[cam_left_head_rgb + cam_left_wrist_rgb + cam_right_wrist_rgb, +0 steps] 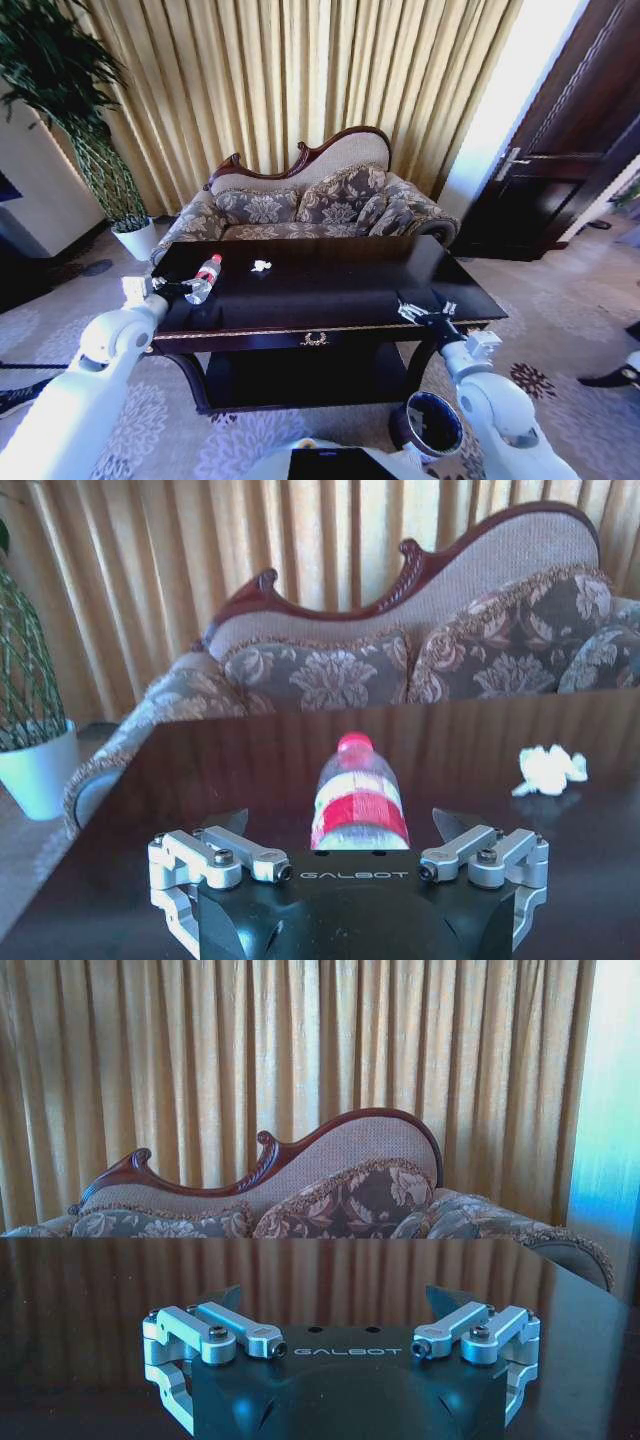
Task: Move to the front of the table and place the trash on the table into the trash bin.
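On table [330, 290]: left gripper [340, 825] spread wide just short of bottle [358, 798]; paper wad [548, 770] nearby; right gripper [335, 1305] wide, idle.

table [330, 300] mid-top bare | bottle [204, 279], paper wad [261, 265] near left end

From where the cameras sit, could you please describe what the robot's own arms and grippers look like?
Both arms have smooth, rounded white shells, seen in the head view. The left gripper and right gripper look alike: a black block body printed GALBOT in pale letters, with silver metal linkages bolted on either side and dark pointed fingertips. No loose cables are visible.
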You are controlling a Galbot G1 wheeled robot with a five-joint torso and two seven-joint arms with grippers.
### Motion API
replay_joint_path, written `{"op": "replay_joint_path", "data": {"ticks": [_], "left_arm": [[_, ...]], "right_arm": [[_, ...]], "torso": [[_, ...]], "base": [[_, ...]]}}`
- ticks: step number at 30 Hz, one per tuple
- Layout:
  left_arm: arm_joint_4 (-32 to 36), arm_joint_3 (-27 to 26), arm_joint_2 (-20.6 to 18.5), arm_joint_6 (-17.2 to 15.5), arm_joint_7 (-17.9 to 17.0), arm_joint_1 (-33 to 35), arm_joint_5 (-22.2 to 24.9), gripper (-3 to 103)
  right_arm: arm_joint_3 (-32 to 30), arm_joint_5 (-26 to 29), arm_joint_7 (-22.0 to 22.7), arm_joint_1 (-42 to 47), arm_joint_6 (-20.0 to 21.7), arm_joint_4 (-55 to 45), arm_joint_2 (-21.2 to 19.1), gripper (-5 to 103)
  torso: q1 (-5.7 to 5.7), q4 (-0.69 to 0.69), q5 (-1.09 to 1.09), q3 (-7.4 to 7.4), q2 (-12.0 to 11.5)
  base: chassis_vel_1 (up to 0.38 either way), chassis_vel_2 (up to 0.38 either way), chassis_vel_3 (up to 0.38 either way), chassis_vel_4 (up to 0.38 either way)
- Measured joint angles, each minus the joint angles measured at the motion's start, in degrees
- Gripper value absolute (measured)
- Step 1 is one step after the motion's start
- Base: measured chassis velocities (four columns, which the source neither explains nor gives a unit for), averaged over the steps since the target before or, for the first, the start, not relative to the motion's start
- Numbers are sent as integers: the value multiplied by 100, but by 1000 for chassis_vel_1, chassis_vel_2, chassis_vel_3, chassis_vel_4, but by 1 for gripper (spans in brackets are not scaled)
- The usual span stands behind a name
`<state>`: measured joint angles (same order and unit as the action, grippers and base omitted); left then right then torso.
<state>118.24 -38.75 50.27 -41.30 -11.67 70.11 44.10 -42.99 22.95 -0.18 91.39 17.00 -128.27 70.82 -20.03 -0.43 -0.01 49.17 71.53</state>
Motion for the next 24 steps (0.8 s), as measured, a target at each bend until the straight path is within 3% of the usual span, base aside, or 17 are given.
{"op": "replay_joint_path", "data": {"ticks": [17,20,24], "left_arm": [[-283,99,131,31,136,35,-25,101],[-280,97,142,37,139,46,-18,97],[-268,97,154,41,129,56,-13,83]], "right_arm": [[-32,17,37,-38,40,-125,-27,100],[-41,26,43,-45,37,-144,-48,100],[-46,33,81,-46,34,-157,-62,100]], "torso": [[0,0,-1,0,0],[0,0,0,0,0],[0,-1,0,0,0]], "base": [[0,0,0,0],[0,0,0,0],[0,0,0,0]]}}
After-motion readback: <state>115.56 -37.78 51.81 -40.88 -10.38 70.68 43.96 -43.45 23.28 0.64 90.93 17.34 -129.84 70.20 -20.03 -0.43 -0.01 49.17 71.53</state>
